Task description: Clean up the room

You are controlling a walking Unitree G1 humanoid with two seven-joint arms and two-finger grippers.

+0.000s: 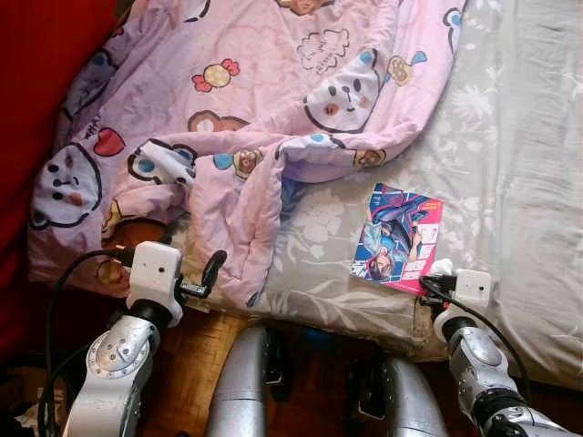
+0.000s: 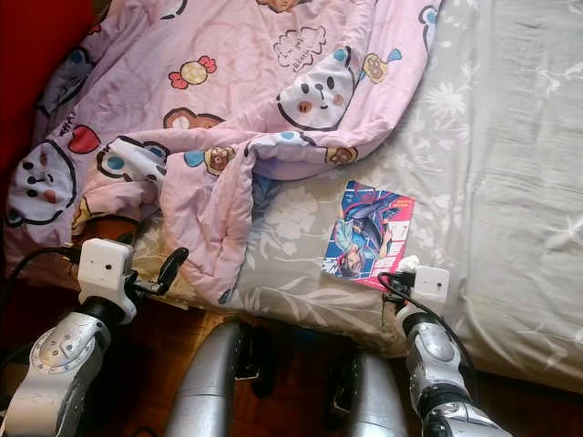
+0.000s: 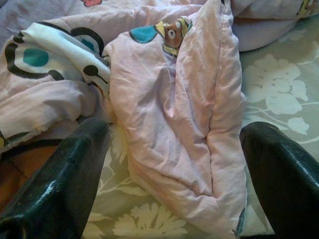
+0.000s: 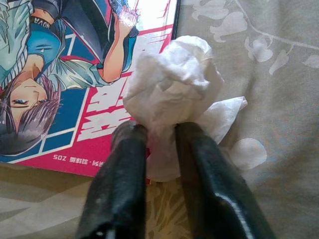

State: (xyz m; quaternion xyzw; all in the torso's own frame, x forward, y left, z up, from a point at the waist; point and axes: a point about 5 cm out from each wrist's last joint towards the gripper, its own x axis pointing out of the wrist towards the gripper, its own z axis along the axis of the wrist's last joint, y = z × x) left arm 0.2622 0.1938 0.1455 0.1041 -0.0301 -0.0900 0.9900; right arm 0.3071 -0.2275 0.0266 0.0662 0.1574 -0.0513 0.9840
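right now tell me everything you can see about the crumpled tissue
The tissue is a white, crumpled paper wad, bunched into a ball with a loose flap. It sits at the bed's near edge on the grey flowered sheet, overlapping the corner of the comic book. The right gripper is pinching it between its black fingers.

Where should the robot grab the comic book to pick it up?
Probably by the comic book's near edge, coming from the robot's side. It lies flat on the sheet, so one finger must slide under. The right pincer holds a crumpled tissue.
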